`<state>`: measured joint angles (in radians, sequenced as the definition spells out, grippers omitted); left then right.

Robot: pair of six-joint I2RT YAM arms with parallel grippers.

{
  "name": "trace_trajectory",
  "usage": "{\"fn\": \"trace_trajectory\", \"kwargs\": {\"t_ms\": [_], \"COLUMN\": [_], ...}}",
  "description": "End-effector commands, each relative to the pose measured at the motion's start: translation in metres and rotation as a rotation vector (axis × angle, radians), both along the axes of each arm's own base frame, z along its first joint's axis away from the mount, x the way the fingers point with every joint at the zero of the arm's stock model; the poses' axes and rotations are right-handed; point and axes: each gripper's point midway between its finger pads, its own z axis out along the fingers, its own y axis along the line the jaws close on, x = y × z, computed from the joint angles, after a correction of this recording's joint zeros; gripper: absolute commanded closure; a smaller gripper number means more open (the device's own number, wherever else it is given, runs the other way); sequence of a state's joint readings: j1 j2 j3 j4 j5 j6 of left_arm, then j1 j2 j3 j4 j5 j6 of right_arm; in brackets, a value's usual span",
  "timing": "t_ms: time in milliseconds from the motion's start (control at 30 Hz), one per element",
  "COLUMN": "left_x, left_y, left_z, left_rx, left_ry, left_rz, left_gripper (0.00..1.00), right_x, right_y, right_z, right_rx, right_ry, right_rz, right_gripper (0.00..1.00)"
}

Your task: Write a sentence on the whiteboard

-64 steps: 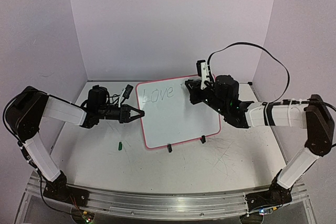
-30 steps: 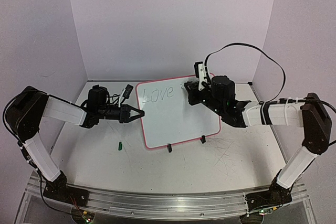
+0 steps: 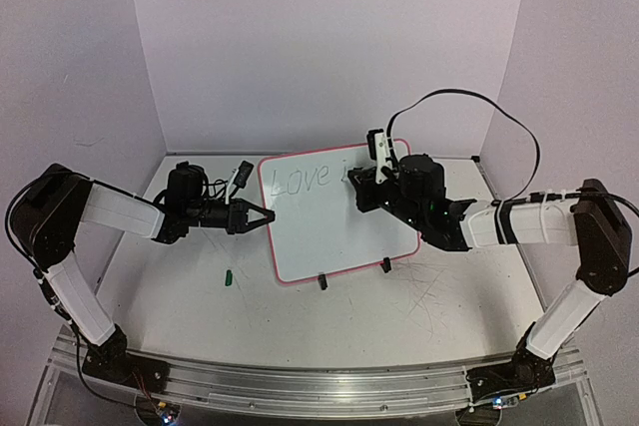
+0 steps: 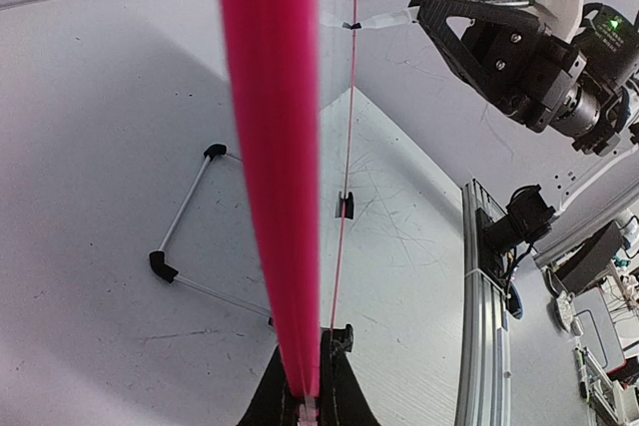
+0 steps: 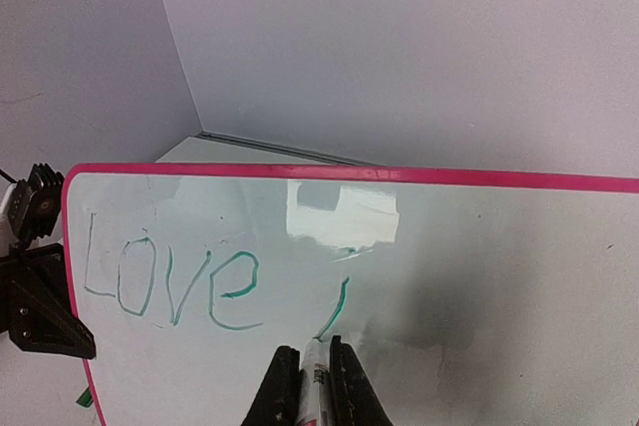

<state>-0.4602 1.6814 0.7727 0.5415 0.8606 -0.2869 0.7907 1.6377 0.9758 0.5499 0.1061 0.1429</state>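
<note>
The whiteboard (image 3: pixel 339 226) with its pink-red frame leans upright at mid-table. My left gripper (image 3: pixel 268 216) is shut on its left edge; in the left wrist view the blurred pink frame (image 4: pixel 270 147) runs up from between that gripper's (image 4: pixel 310 401) black fingers. The sentence stands as green "Love" (image 5: pixel 170 281) plus a short slanted stroke (image 5: pixel 335 308) to its right. My right gripper (image 5: pixel 316 361) is shut on a white marker (image 5: pixel 318 391), whose tip touches the board at the foot of that stroke. From above, the right gripper (image 3: pixel 355 185) sits over the board's upper middle.
A small green cap (image 3: pixel 228 275) lies on the table left of the board. Two black clip feet (image 3: pixel 321 282) (image 3: pixel 385 265) hold the board's lower edge. A wire stand (image 4: pixel 185 236) props it from behind. Grey walls close the back and sides.
My right gripper has moved left and slightly down over the board with the marker, leaving a new slanted stroke after "Love". The left arm and the board have stayed put.
</note>
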Motion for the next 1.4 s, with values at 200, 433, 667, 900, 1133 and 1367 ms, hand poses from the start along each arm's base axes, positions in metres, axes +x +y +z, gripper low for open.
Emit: {"fn": "trace_trajectory", "kwargs": {"t_ms": [200, 433, 667, 900, 1133, 1367], "left_x": [0.022, 0.021, 0.021, 0.02, 0.021, 0.02], "left_y": [0.005, 0.005, 0.005, 0.005, 0.005, 0.005], "left_z": [0.008, 0.008, 0.008, 0.008, 0.01, 0.009], "left_rx": [0.036, 0.035, 0.035, 0.035, 0.034, 0.036], "left_ry": [-0.094, -0.096, -0.096, -0.096, -0.101, -0.1], "left_rz": [0.083, 0.079, 0.075, 0.076, 0.078, 0.078], "left_gripper": [1.0, 1.0, 1.0, 1.0, 1.0, 1.0], "right_x": [0.008, 0.019, 0.024, 0.029, 0.031, 0.029], "right_y": [-0.026, -0.024, -0.029, -0.027, -0.022, -0.015], "right_z": [0.047, 0.044, 0.045, 0.04, 0.036, 0.031], "right_rx": [0.143, 0.119, 0.1, 0.092, 0.087, 0.082], "right_ry": [-0.05, -0.054, -0.072, -0.066, -0.058, -0.043], "right_rz": [-0.048, -0.069, -0.107, -0.117, -0.106, -0.071], "right_gripper": [1.0, 1.0, 1.0, 1.0, 1.0, 1.0]}}
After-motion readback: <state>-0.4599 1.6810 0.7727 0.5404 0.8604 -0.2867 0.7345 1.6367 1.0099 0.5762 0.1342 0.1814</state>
